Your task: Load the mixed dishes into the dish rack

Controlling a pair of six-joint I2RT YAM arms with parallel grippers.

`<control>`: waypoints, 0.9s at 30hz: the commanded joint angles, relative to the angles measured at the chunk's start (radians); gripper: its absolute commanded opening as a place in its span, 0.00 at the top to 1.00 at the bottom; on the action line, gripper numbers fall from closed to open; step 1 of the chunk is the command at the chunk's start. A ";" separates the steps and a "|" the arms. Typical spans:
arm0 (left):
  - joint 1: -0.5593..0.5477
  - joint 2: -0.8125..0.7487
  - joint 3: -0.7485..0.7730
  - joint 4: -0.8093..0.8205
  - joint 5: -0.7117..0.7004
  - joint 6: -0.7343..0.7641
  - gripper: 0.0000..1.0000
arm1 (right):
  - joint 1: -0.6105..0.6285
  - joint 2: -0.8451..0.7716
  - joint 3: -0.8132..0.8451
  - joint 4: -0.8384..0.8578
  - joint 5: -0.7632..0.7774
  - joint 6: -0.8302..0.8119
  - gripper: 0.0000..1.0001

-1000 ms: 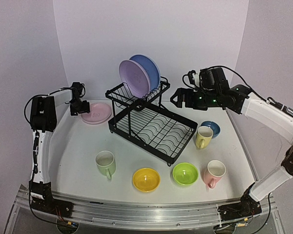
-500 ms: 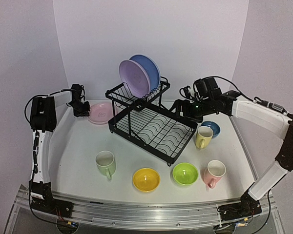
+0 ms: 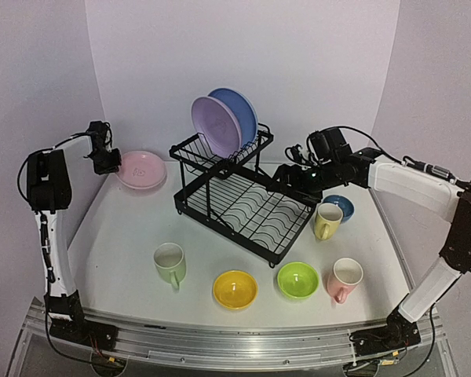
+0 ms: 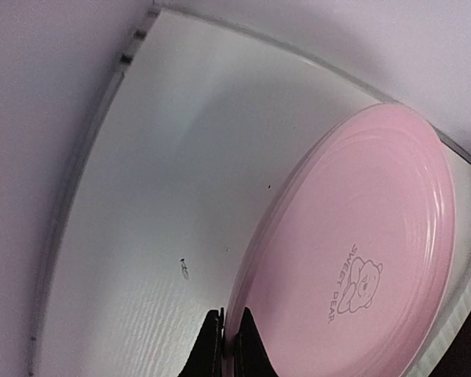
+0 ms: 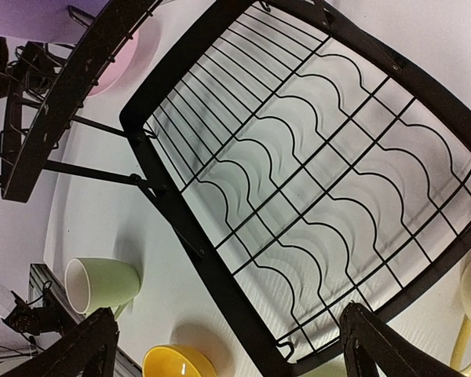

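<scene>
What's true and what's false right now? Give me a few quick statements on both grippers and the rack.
1. The lavender plate and blue plate stand upright in the upper shelf of the dish rack. True.
2. The right gripper holds the yellow mug. False: it is open and empty above the lower tray, and the mug stands on the table.
3. The left gripper is shut on the rim of the pink plate. True.
4. A bowl sits in the lower tray. False: the tray holds nothing, and the yellow bowl, lime bowl and blue bowl are on the table.
</scene>
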 commanded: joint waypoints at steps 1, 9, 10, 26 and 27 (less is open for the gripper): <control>-0.016 -0.249 -0.099 0.160 -0.079 0.127 1.00 | 0.002 -0.008 0.048 0.015 -0.021 -0.006 0.04; -0.020 -0.524 -0.344 0.330 -0.165 0.432 1.00 | 0.006 -0.066 0.169 0.014 0.012 -0.005 0.13; -0.021 -0.557 -0.363 0.355 -0.162 0.485 1.00 | 0.008 -0.074 0.185 0.014 0.022 -0.015 0.14; -0.103 -0.875 -0.445 0.638 0.403 0.974 1.00 | 0.192 0.029 0.514 0.170 0.039 -0.298 0.18; -0.107 -0.871 -0.422 0.636 0.433 0.993 1.00 | 0.192 0.038 0.516 0.190 0.035 -0.296 0.18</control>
